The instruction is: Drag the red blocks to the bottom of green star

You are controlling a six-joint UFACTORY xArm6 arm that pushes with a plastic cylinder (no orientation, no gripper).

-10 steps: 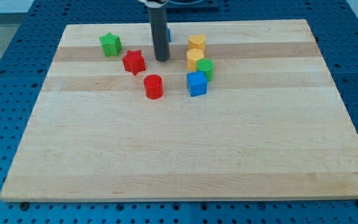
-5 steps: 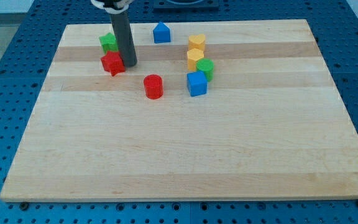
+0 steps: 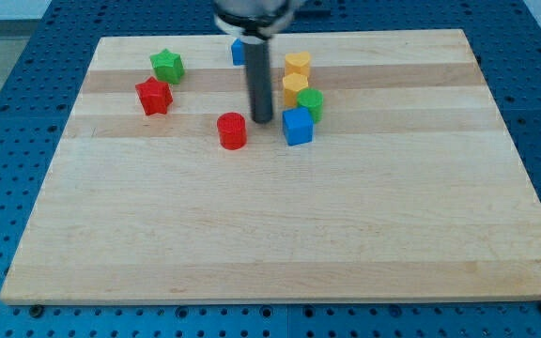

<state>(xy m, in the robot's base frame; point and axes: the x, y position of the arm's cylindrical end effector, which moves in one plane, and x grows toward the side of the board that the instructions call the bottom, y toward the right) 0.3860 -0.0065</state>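
Note:
The green star sits near the board's top left. The red star lies just below it and slightly to the left, a small gap between them. The red cylinder stands further right and lower. My tip is just to the upper right of the red cylinder, between it and the blue cube, touching neither as far as I can see.
Two yellow blocks, a green cylinder and the blue cube cluster right of my tip. A blue block is partly hidden behind the rod. The wooden board lies on a blue perforated table.
The red star was pushed left to below the green star. My tip then swung back right and down to beside the red cylinder, which has not moved.

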